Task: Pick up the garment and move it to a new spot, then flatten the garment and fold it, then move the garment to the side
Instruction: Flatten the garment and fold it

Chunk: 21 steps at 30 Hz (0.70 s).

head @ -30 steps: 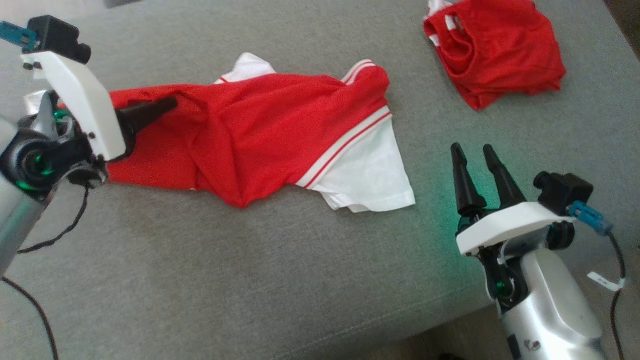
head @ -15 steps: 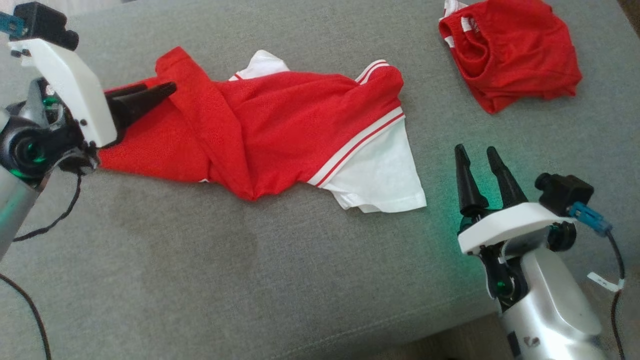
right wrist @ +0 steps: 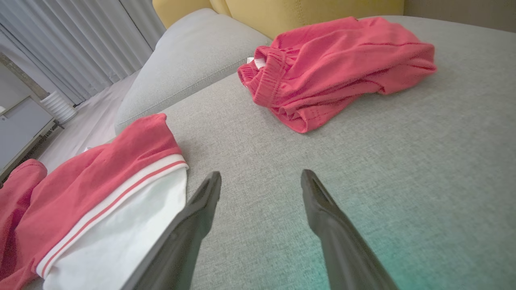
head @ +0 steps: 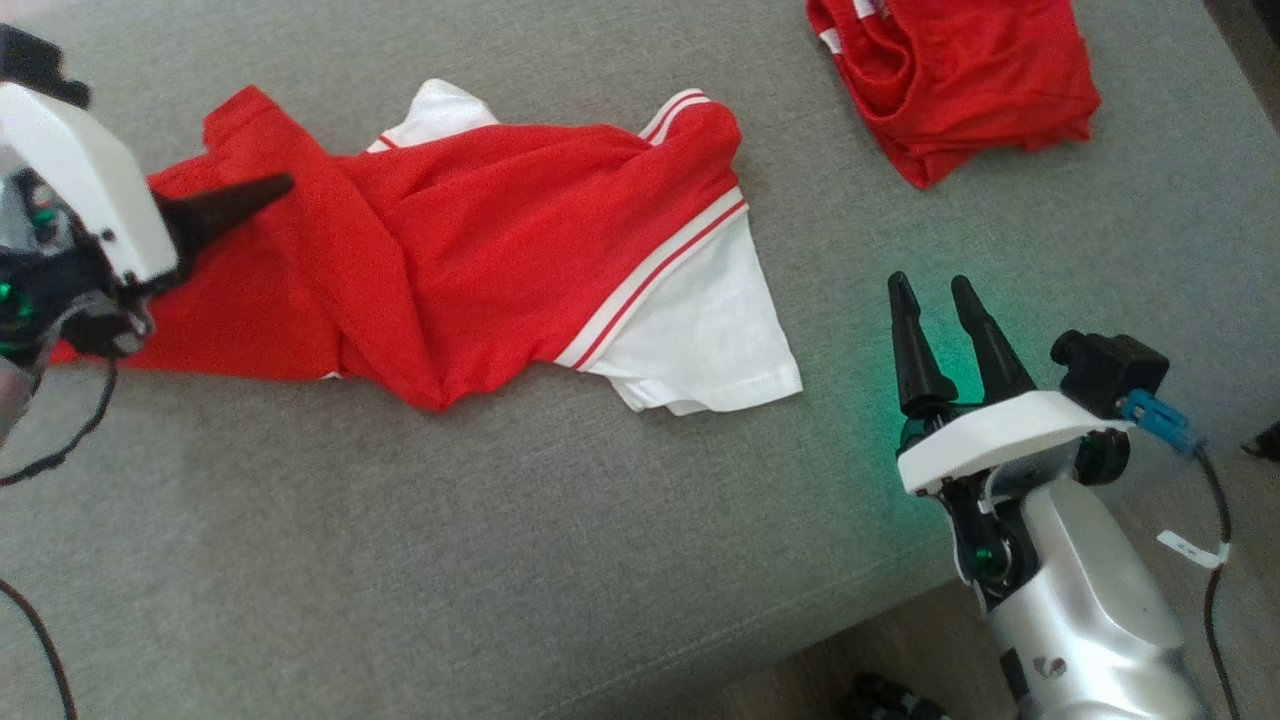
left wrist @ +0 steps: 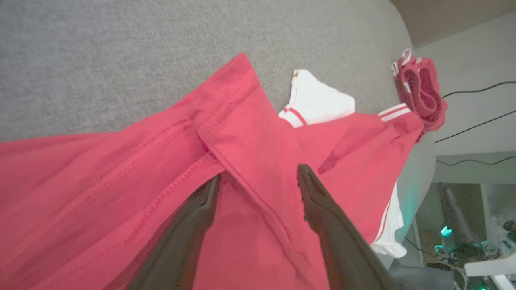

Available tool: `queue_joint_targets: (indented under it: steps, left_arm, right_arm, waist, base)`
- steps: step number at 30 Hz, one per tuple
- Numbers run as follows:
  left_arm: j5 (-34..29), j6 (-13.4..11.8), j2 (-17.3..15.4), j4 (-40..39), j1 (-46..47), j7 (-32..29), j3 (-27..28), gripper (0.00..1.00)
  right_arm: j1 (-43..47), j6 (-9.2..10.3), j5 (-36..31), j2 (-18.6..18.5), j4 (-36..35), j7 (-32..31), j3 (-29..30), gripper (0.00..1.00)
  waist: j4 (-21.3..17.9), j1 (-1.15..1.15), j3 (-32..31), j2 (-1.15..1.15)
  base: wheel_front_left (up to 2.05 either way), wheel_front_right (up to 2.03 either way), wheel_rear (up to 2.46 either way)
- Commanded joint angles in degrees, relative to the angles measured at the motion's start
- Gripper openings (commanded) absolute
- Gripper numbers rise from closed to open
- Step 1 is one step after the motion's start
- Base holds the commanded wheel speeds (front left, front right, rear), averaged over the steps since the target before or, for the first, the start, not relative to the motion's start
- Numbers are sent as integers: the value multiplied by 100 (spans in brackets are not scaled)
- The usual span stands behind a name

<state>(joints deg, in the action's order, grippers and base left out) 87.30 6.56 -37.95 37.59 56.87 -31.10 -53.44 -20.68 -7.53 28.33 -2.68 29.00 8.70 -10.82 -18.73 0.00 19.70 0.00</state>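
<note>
My grey cushion (head: 560, 560) carries 2 things, well apart: a rumpled red-and-white shirt (head: 500, 240) across its left, and red shorts (head: 960, 80) far right.

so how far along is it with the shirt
Done: the shirt lies on the sofa, gripped by nothing. In hand: the left gripper hangs open over its red hem, the right gripper open beside the white sleeve. Left: the shirt is bunched and twisted, so flattening, folding and moving aside.

No text or number can be read. A small dark mark on the right forearm (head: 1047, 665) and a white cable tag (head: 1190, 548) are too blurred.
</note>
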Motion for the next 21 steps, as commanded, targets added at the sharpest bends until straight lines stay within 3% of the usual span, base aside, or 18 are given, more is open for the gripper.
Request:
queue_joint_targets:
  steps: [1,5,6,7,9,10,21]
  left_arm:
    - [66,24,-237,-19,419,55,348,100]
    - [30,46,-213,67,473,110,358,100]
    - [54,53,-190,81,492,127,384,96]
    - [72,60,-167,85,512,145,406,83]
    - [73,71,-128,80,549,186,427,13]
    - [84,75,-105,71,558,176,429,0]
    - [-67,91,19,-506,369,185,186,0]
  right_arm:
    - [-183,4,45,-20,-113,111,-135,100]
    - [-214,4,58,-20,-55,153,-147,100]
    - [-223,4,58,-20,-40,165,-150,100]
    - [-231,4,56,-20,-25,173,-151,100]
    - [-247,4,43,-20,2,185,-140,100]
    - [-255,4,34,-20,16,188,-133,100]
    - [-201,4,-203,-20,116,103,25,100]
  waist:
    - [-35,0,23,0]
    - [-43,0,42,0]
    - [-38,0,45,0]
    - [-28,0,46,0]
    - [1,0,46,0]
    - [19,0,41,0]
    - [588,0,-477,0]
  base:
    - [0,0,0]
    - [0,0,0]
    - [0,0,0]
    - [0,0,0]
    - [0,0,0]
    - [0,0,0]
    - [0,0,0]
